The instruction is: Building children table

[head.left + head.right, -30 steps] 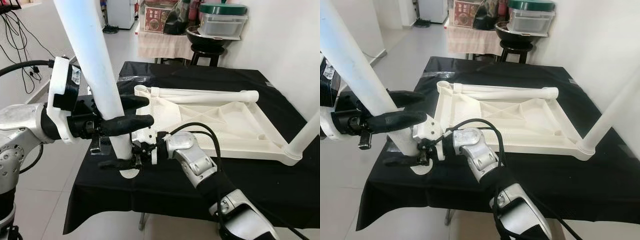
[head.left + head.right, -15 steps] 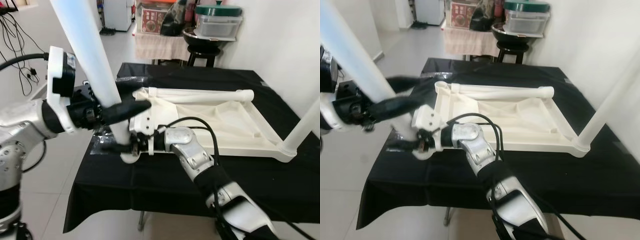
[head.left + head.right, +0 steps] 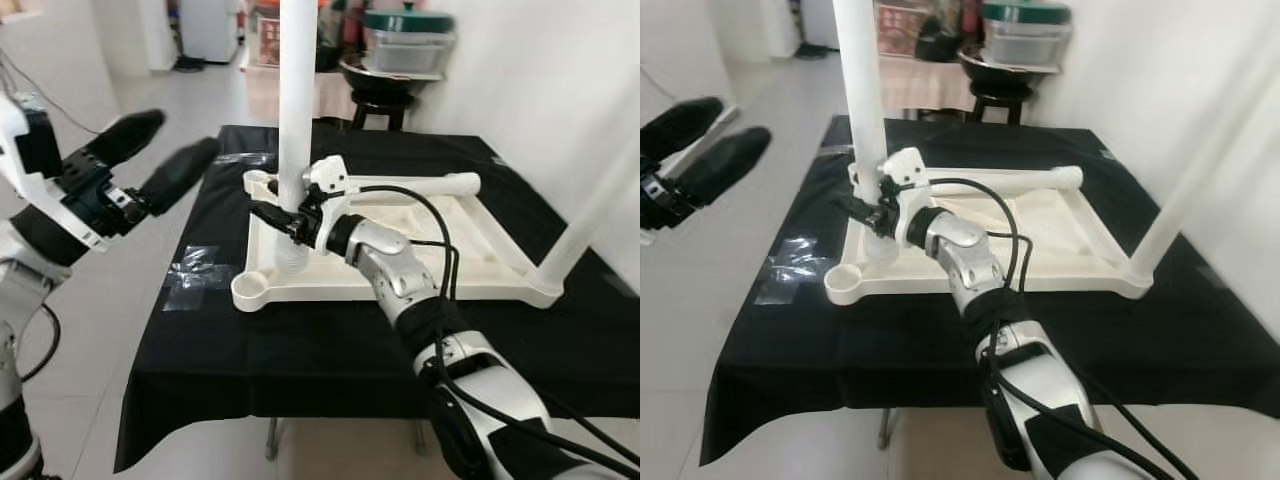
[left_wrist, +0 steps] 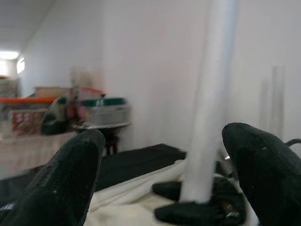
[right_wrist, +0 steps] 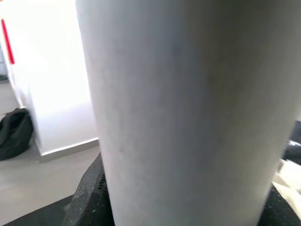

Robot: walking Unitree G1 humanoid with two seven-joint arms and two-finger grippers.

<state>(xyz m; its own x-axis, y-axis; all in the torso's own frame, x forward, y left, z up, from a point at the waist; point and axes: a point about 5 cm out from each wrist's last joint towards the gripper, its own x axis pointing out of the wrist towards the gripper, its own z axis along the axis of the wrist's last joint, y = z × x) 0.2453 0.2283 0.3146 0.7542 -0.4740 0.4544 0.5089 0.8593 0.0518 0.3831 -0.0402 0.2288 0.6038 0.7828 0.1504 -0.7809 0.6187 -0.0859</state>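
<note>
Status on the kids' table build: the white tabletop (image 3: pixel 420 255) lies upside down on the worktop (image 3: pixel 300 340), which has a black cloth over it.

- Near-right corner: one leg (image 3: pixel 590 215) stands up out of its socket, leaning a bit. Looks seated, I can't confirm how deep.
- Near-left area: my right gripper (image 3: pixel 275 215) has its fingers clamped on the base of a second leg (image 3: pixel 297 110). That leg is upright, its foot held in the air above the tabletop just behind the near-left corner socket (image 3: pixel 252 291). In the right wrist view the leg (image 5: pixel 188 113) is pressed right up against the camera.
- That near-left socket is an open ring, nothing in it. The leg I hold is beside it, not in it, as far as I can tell.
- A third leg (image 3: pixel 400 185) lies flat along the far edge of the tabletop, not fitted.
- My left gripper (image 3: pixel 150 165) is off to the left, out past the worktop edge, fingers spread wide and holding nothing. The left wrist view looks between those fingers (image 4: pixel 70 174) toward the upright leg (image 4: pixel 209 108).

My read: roughly one leg of four done, second one in hand. Left to do: seat this one in the empty socket, fit the lying one, find a fourth, flip the table. Tape patch (image 3: pixel 200 270) on the cloth near the left edge, irrelevant.
</note>
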